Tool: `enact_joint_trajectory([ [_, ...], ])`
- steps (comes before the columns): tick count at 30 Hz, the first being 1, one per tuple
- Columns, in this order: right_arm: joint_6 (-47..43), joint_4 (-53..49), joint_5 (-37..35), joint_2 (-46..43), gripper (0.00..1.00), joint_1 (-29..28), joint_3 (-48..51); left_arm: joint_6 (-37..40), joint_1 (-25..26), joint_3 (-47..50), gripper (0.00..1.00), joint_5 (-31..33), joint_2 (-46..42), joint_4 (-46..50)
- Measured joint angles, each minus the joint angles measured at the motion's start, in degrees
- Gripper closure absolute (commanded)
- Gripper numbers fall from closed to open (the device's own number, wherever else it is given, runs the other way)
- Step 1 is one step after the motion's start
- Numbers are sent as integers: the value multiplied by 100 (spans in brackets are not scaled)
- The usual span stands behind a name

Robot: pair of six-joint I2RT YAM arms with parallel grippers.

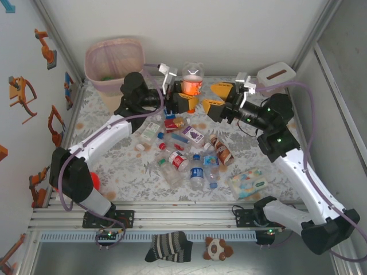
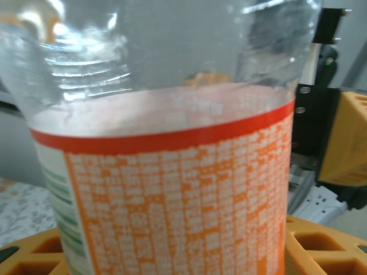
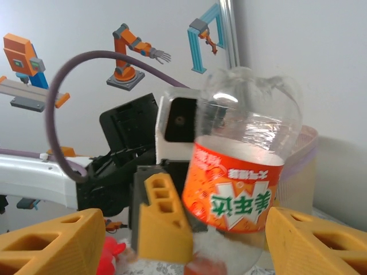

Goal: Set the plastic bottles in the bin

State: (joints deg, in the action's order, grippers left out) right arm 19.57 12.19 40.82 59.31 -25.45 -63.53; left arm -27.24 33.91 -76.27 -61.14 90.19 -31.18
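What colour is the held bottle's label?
The bottle label is orange, white print, red band; left wrist view.

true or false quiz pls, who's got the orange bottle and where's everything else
1. The left gripper grips the orange-labelled bottle. True.
2. The right gripper is clamped on that bottle too. False: its jaws stand open on either side, apart from it.
3. The bin stands at the far left corner of the table. True.
4. All the other bottles are in the bin. False: many lie loose on the table between the arms.
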Motion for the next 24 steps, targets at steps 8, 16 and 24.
enact_joint_trajectory([
  [8, -175, -507, -175, -192, 27, 0, -59, 1451, -647, -828, 46, 1054, -317, 2430],
  [16, -249, -793, -282, -212, 28, 0, -63, 1932, -1604, -1547, 47, 2411, -369, 3779],
  [24, -291, -962, -369, -234, 28, 0, -72, 1786, -2675, -1976, 48, 3401, -188, 4253],
])
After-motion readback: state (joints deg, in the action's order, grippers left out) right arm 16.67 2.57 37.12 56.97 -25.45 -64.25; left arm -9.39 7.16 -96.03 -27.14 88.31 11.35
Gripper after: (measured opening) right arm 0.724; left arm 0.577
